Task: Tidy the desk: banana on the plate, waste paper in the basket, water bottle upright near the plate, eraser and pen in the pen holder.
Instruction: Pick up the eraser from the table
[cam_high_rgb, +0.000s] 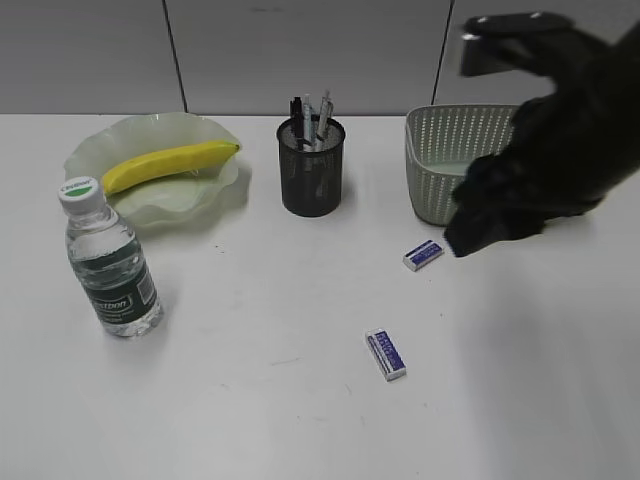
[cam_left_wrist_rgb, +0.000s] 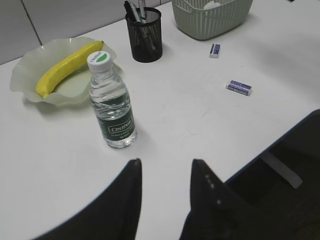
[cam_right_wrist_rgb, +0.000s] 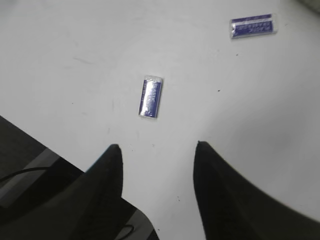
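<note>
The desk (cam_high_rgb: 250, 400) is a plain white tabletop. The banana (cam_high_rgb: 168, 164) lies in the pale green plate (cam_high_rgb: 215, 130) with the wavy rim, at the rear left of the exterior view. The water bottle (cam_high_rgb: 108, 262) stands upright just in front of the plate, cap (cam_high_rgb: 80, 192) on, label (cam_left_wrist_rgb: 119, 126) facing the left wrist camera.

The black mesh pen holder (cam_high_rgb: 312, 170) stands at the rear centre and holds several pens (cam_high_rgb: 312, 115). The sage green basket (cam_high_rgb: 455, 160) stands to its right, near the rear edge. In the left wrist view, something white shows inside the basket at its top edge; what it is cannot be told.

Two erasers in blue-and-white sleeves lie flat on the desk, well apart from each other. The far eraser (cam_high_rgb: 423, 255) lies just in front of the basket. The near eraser (cam_high_rgb: 386, 354) lies further forward, toward the middle of the desk. Neither is in the pen holder.

The right gripper (cam_right_wrist_rgb: 157, 150) hangs above the desk with its jaws spread and nothing between them. In the right wrist view, the near eraser lies beyond the fingertips, clear of both fingers (cam_right_wrist_rgb: 107, 165). In the exterior view, the right arm (cam_high_rgb: 550, 150) covers part of the basket's right side.

The left gripper (cam_left_wrist_rgb: 165, 167) is also parted and empty. It sits above bare desk in front of the water bottle, without touching it.
</note>
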